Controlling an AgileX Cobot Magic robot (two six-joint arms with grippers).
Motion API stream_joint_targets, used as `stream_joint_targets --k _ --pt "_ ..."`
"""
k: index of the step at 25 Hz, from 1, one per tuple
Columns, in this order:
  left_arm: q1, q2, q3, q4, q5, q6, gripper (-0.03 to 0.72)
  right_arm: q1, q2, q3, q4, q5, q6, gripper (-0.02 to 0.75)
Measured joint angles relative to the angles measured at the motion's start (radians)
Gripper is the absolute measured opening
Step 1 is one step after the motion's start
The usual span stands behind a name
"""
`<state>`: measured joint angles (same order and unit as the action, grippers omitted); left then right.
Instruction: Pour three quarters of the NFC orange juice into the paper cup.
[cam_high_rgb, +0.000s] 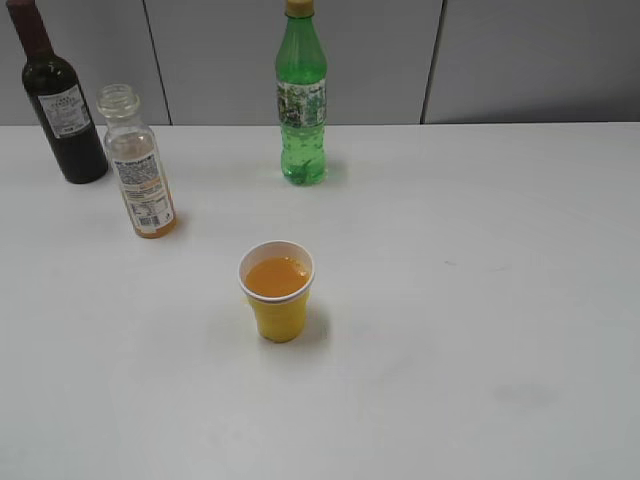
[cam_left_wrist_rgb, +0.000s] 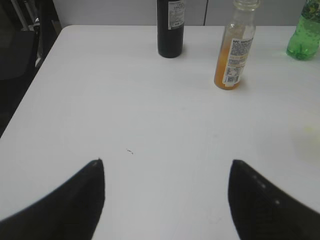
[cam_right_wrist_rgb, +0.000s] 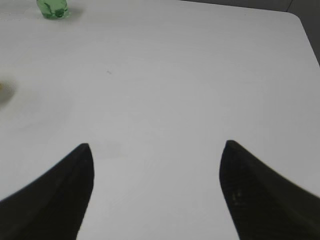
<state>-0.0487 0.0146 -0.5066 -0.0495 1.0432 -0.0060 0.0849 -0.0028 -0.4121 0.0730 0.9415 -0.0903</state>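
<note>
on a white table (cam_high_rgb: 480, 330), a yellow paper cup (cam_high_rgb: 277, 291) filled with orange liquid stands near the middle. the nfc orange juice (cam_high_rgb: 139, 162), uncapped and nearly drained, stands upright behind it to the left, between a dark wine bottle (cam_high_rgb: 59, 98) and a green soda bottle (cam_high_rgb: 301, 96). the left gripper (cam_left_wrist_rgb: 166, 167) and right gripper (cam_right_wrist_rgb: 156, 150) are spread wide, holding nothing.

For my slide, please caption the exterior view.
Paper cup holds orange juice; nearly empty juice bottle stands upright behind it.

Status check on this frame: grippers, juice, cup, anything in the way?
Left gripper open, empty. Right gripper open, empty. NFC orange juice upright on table, low in juice; paper cup holds juice. Nothing blocking.
</note>
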Motion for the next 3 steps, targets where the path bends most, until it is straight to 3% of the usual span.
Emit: stream_joint_targets --k 3 --pt "0.0 0.0 0.0 0.0 0.0 0.0 0.587 0.0 0.0 0.0 0.0 0.0 0.0 0.592"
